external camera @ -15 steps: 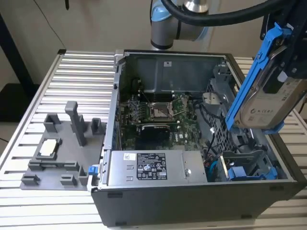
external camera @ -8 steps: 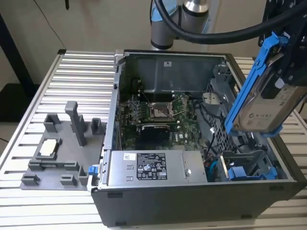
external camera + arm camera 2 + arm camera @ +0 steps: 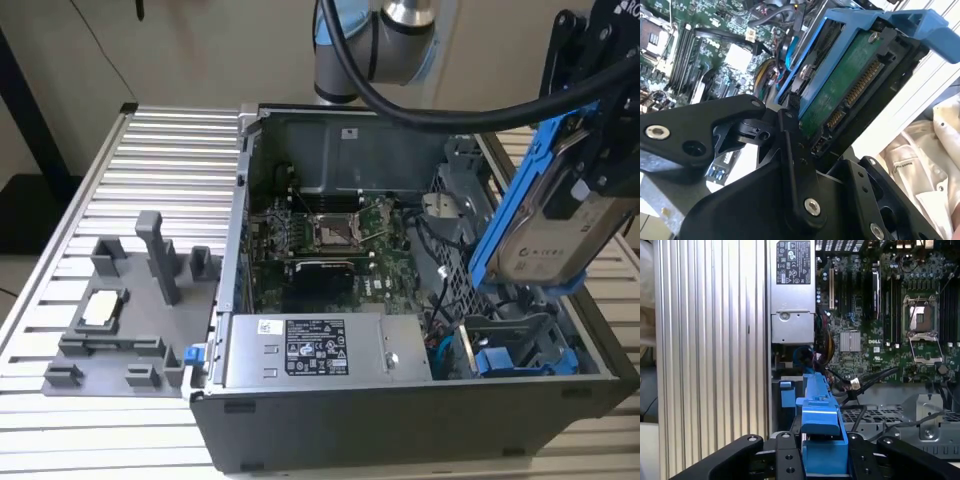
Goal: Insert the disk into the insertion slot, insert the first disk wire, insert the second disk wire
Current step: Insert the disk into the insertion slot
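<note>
The disk (image 3: 545, 215), a silver-beige drive in a bright blue carrier, hangs tilted above the open computer case at the exterior view's right. My gripper (image 3: 585, 175) is shut on its upper end. In the second wrist view the disk's green circuit board (image 3: 847, 87) and connector row sit between the black fingers (image 3: 790, 135). The first wrist view looks along the blue carrier rail (image 3: 819, 407), clamped by my gripper (image 3: 824, 452). The insertion slot (image 3: 515, 330), a grey sheet-metal bay, lies below the disk in the case's near right corner.
Another blue-fronted carrier (image 3: 497, 361) sits in the cage beside the slot. Loose black cables (image 3: 432, 250) cross between the motherboard (image 3: 330, 235) and a perforated grey panel (image 3: 462, 265). A power supply (image 3: 325, 350) lines the front wall. A grey fixture (image 3: 130, 300) stands on the ribbed table.
</note>
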You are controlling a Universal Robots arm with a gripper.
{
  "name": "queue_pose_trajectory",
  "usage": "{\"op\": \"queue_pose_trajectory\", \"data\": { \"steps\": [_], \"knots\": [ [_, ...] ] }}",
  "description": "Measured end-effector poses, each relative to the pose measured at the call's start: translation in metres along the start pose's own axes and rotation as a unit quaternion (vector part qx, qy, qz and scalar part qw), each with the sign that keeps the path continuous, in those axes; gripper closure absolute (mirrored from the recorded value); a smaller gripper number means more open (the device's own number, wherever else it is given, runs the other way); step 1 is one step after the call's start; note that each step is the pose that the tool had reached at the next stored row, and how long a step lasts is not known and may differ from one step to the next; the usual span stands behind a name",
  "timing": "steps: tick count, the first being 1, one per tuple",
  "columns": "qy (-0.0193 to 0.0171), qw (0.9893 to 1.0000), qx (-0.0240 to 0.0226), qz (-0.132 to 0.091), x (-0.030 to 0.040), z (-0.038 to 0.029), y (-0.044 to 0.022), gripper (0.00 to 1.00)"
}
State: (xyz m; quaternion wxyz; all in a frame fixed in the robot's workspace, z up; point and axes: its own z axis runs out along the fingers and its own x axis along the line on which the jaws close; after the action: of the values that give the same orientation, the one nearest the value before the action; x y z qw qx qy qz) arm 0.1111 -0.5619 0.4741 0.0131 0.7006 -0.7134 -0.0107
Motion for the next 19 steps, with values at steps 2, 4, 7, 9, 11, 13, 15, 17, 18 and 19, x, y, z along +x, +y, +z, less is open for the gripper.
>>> {"op": "queue_pose_trajectory", "data": {
  "steps": [2, 4, 7, 9, 11, 13, 15, 17, 18, 19],
  "knots": [
    [0.0000, 1.0000, 0.0002, 0.000, 0.0002, 0.0025, -0.0015, 0.67],
    [0.0000, 1.0000, 0.0004, 0.000, 0.0008, 0.0049, -0.0031, 0.67],
    [0.0000, 1.0000, 0.0010, 0.000, 0.0014, 0.0086, -0.0048, 0.67],
    [0.0000, 1.0000, 0.0014, -0.001, 0.0022, 0.0110, -0.0060, 0.67],
    [0.0000, 1.0000, 0.0018, -0.001, 0.0029, 0.0136, -0.0070, 0.67],
    [0.0000, 1.0000, 0.0020, -0.001, 0.0037, 0.0165, -0.0082, 0.67],
    [0.0000, 1.0000, 0.0022, -0.001, 0.0045, 0.0197, -0.0095, 0.67],
    [0.0000, 1.0000, 0.0024, -0.002, 0.0052, 0.0229, -0.0105, 0.67],
    [0.0000, 1.0000, 0.0025, -0.002, 0.0054, 0.0245, -0.0109, 0.67],
    [0.0001, 1.0000, 0.0027, -0.002, 0.0055, 0.0257, -0.0111, 0.67]
  ]
}}
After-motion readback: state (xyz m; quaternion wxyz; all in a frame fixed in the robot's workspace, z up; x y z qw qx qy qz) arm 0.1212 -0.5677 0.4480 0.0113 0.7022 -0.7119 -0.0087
